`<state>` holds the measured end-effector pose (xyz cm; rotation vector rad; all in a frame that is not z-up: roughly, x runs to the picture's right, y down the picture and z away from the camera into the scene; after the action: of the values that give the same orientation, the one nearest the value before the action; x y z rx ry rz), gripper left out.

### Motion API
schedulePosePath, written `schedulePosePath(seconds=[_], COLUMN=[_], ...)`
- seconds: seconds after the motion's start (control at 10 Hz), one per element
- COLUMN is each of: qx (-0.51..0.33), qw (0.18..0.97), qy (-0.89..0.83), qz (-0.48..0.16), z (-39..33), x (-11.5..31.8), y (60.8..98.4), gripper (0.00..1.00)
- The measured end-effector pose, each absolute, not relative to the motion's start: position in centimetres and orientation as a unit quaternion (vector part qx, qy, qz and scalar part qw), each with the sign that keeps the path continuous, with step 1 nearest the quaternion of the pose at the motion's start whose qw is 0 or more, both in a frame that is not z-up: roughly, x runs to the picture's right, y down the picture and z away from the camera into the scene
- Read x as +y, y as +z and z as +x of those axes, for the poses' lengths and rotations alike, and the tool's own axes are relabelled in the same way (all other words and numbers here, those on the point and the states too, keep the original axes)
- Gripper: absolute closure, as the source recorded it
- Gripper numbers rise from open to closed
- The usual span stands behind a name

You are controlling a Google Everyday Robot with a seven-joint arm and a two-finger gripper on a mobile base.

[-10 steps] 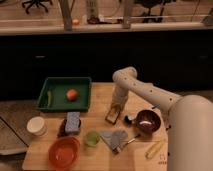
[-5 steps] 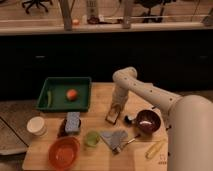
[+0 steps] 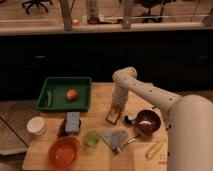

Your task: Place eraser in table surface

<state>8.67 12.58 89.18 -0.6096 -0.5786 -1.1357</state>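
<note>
My white arm reaches down over the middle of the wooden table (image 3: 100, 95). The gripper (image 3: 114, 116) points down and sits at or just above the table surface, between the green tray (image 3: 64, 105) and the dark bowl (image 3: 148, 121). A small dark brown block, likely the eraser (image 3: 113, 118), shows at the gripper's tip. I cannot tell whether it rests on the table or is held.
The green tray holds an orange fruit (image 3: 72, 94) and a green vegetable (image 3: 49, 97). In front lie a white cup (image 3: 36, 125), a blue sponge (image 3: 73, 121), a red bowl (image 3: 64, 152), a green cup (image 3: 91, 138), a grey cloth (image 3: 114, 137) and a yellow item (image 3: 155, 148).
</note>
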Motion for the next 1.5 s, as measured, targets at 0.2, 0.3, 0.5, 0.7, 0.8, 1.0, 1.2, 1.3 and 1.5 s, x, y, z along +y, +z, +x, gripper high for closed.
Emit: schedulePosePath(seconds=[0.2, 0.3, 0.5, 0.7, 0.8, 1.0, 1.2, 1.3, 1.5], qx=[-0.265, -0.266, -0.266, -0.267, -0.263, -0.260, -0.257, -0.256, -0.256], qw=[0.760, 0.759, 0.758, 0.757, 0.755, 0.753, 0.750, 0.751, 0.750], qy=[-0.522, -0.523, -0.523, -0.525, -0.530, -0.540, -0.551, -0.551, -0.552], qz=[-0.281, -0.282, -0.284, -0.284, -0.281, -0.271, -0.259, -0.258, -0.257], z=[8.7, 8.6, 8.7, 8.7, 9.0, 8.7, 8.5, 8.7, 8.5], x=[12.4, 12.4, 12.3, 12.4, 12.3, 11.9, 11.5, 11.5, 11.4], y=[89.2, 89.2, 89.3, 89.3, 89.0, 88.9, 88.6, 88.6, 88.6], gripper=[0.20, 0.20, 0.20, 0.20, 0.20, 0.20, 0.20, 0.20, 0.20])
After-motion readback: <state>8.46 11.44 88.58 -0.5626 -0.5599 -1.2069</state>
